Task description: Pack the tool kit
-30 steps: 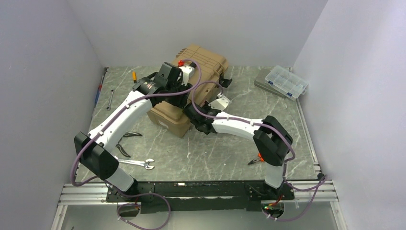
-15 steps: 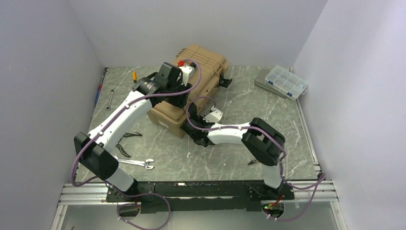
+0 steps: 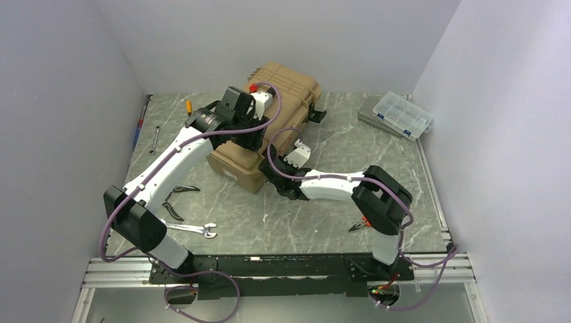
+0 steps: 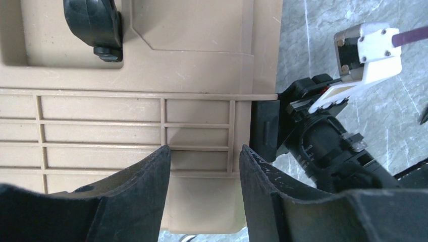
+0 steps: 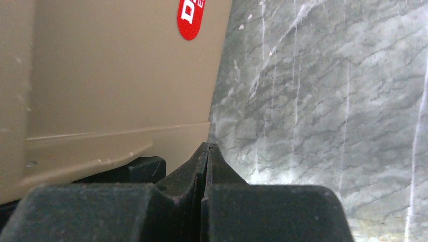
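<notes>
The left tool [image 4: 204,157] is holding its jaws apart and is gripping nothing. Its two black fingers [image 4: 144,176] are framing the ribbed tan face of the toolbox [image 4: 126,106]; whether they are touching that face cannot be told. Beyond the fingers, a black handle [image 4: 94,22] is sitting in a recess of the toolbox.

The right tool [image 5: 207,149] is holding its jaws pressed fully together, with nothing between them. Its tip is lying low against the counter [image 5: 328,101], just beside the toolbox's side wall and below the red label [image 5: 191,17]. Contact with the wall cannot be confirmed.

In the top view, the toolbox is standing at the centre of the counter, toward the far wall, and is turned at an angle. The left arm [image 3: 176,156] is reaching over its top from the left. The right arm [image 3: 333,185] is reaching to its near right corner.

A combination wrench [image 3: 195,229] and black-handled pliers [image 3: 176,190] are lying on the counter near the left arm. A clear organiser case [image 3: 402,114] is lying at the far right, well apart from the toolbox.
</notes>
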Controlling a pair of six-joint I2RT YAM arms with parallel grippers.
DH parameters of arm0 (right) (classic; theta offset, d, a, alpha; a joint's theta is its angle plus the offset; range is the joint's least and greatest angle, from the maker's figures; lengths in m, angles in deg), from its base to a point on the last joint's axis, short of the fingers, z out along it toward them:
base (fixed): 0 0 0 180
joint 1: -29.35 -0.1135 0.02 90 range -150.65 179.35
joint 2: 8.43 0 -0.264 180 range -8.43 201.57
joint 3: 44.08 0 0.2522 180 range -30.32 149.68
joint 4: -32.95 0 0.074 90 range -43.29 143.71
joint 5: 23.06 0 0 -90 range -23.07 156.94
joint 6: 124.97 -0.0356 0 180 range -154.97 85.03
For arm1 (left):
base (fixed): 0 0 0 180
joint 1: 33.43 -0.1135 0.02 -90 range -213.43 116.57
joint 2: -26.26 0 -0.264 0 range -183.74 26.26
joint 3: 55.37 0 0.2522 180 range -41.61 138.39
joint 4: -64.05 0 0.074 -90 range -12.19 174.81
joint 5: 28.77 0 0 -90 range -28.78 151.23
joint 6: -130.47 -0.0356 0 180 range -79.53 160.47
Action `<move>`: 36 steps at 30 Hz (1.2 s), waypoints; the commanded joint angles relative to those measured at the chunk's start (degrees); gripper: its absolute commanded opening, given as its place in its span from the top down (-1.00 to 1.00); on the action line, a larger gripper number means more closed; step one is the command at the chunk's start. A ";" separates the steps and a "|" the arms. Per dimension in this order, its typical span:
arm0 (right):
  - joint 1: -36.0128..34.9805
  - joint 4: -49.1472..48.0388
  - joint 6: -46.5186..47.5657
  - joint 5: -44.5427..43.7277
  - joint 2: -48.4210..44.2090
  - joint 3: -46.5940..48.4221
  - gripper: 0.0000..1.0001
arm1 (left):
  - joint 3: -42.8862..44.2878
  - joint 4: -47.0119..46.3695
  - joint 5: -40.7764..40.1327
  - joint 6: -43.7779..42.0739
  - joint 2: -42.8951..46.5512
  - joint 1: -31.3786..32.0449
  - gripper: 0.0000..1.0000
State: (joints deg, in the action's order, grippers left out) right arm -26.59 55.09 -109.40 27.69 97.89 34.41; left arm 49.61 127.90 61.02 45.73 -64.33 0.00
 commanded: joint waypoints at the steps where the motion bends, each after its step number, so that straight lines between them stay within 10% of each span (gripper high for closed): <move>1: 1.02 -3.27 8.50 5.70 -4.89 -2.36 1.00 | -5.75 5.47 8.39 2.15 -8.02 0.38 -0.13; 17: 13.41 -10.28 24.24 27.62 -33.26 -24.71 0.99 | 5.29 12.59 4.02 1.34 0.15 0.40 -0.78; 20: 16.06 -7.00 28.18 29.23 -35.76 -22.84 0.79 | 7.44 11.87 1.66 0.50 2.20 0.24 -0.88; 30: 26.50 2.18 39.89 32.38 -38.11 -7.33 -0.87 | 17.81 8.86 -7.15 -1.87 3.14 -4.22 -0.99; 36: 33.46 2.57 42.35 38.45 -28.12 5.47 -0.99 | 20.46 1.99 -5.47 -3.05 -0.14 -12.73 -0.99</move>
State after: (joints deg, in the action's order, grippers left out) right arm 3.59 57.28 -70.76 60.67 63.73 32.16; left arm 66.86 135.79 54.35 44.00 -62.93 -6.97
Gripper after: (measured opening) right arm 0.994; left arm 0.994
